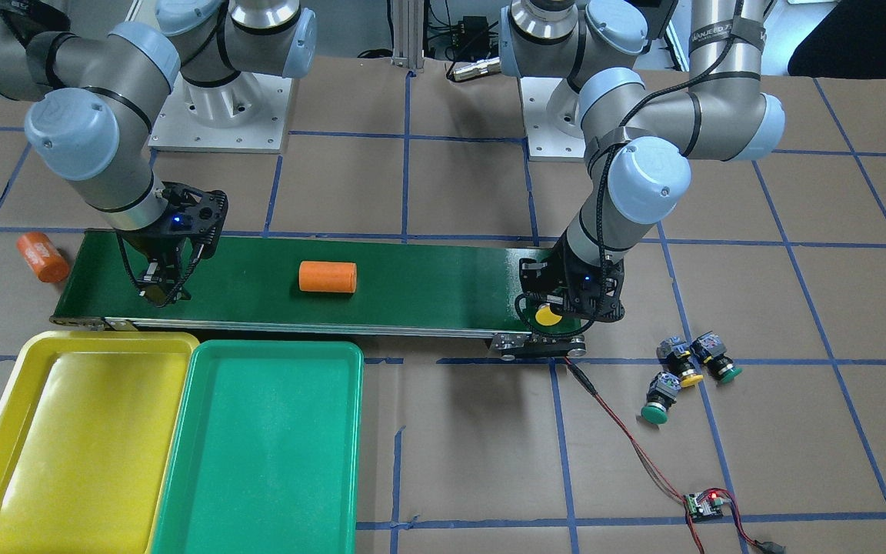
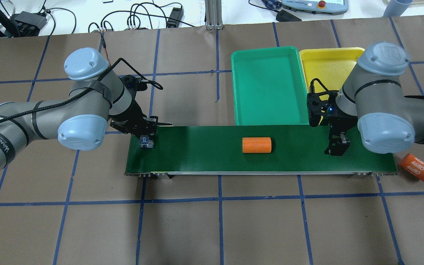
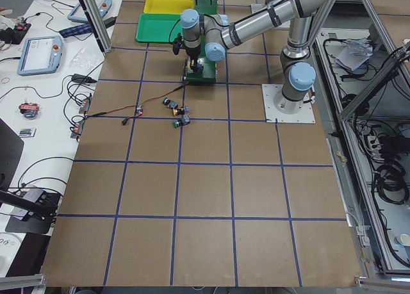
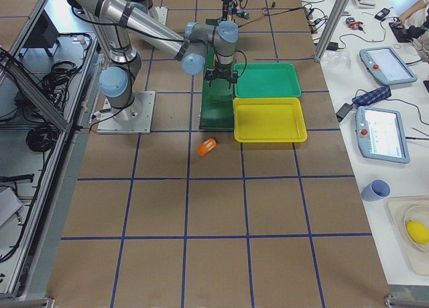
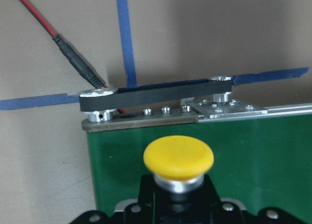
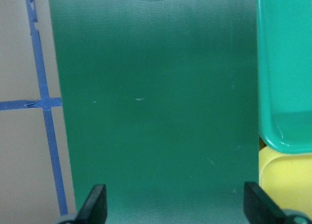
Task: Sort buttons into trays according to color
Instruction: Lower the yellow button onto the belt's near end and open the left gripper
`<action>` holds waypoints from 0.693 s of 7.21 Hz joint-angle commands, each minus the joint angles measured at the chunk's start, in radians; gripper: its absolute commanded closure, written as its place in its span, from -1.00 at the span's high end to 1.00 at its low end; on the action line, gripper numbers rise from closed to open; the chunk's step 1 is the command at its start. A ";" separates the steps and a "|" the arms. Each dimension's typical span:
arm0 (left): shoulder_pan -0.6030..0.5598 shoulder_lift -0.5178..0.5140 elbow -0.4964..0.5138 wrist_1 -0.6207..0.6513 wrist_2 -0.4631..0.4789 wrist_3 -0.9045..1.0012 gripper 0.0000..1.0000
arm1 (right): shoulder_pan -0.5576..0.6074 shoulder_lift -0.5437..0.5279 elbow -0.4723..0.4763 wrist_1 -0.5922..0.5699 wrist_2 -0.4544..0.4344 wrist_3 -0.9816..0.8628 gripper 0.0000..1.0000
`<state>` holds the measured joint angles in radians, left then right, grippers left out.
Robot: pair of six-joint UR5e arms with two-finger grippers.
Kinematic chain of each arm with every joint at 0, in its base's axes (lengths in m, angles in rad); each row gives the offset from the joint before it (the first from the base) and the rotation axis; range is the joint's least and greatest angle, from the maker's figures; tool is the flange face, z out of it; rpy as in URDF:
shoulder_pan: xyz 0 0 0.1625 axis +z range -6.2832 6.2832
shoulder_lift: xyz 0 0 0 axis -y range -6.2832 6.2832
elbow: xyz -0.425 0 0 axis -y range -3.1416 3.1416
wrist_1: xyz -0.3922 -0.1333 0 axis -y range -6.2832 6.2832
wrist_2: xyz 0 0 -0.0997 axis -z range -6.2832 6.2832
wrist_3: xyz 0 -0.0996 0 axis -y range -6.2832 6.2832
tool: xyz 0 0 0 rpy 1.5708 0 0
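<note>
My left gripper (image 2: pixel 146 142) is opening to let go of a yellow-capped button (image 1: pixel 547 315) over the end of the conveyor belt (image 1: pixel 428 285). The left wrist view shows its yellow cap (image 5: pixel 178 157) above the belt's roller end. Three more buttons lie on the paper beside that end: one yellow (image 1: pixel 680 363) and two green (image 1: pixel 717 358) (image 1: pixel 660 398). My right gripper (image 2: pixel 336 147) is open and empty over the belt's other end, its fingertips (image 6: pixel 96 204) wide apart. The yellow tray (image 1: pixel 66 431) and the green tray (image 1: pixel 258 446) stand side by side, both empty.
An orange cylinder (image 1: pixel 327 277) lies mid-belt. A second one marked 4680 (image 2: pixel 417 168) lies off the belt's end near my right arm. A small circuit board (image 1: pixel 704 504) with red and black wires runs to the belt motor.
</note>
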<state>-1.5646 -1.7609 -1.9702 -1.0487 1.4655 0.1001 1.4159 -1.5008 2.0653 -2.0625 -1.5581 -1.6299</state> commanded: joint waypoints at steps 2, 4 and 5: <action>-0.003 0.027 -0.016 -0.045 0.004 -0.005 1.00 | 0.000 0.001 -0.001 -0.001 0.001 0.010 1.00; 0.008 0.087 0.023 -0.165 0.010 0.001 1.00 | 0.000 0.002 -0.001 -0.001 0.001 0.010 1.00; 0.029 0.119 0.089 -0.245 0.069 0.006 1.00 | 0.000 0.001 0.001 -0.001 0.003 0.012 1.00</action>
<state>-1.5553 -1.6826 -1.9417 -1.1966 1.4874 0.1003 1.4159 -1.4996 2.0649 -2.0632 -1.5563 -1.6196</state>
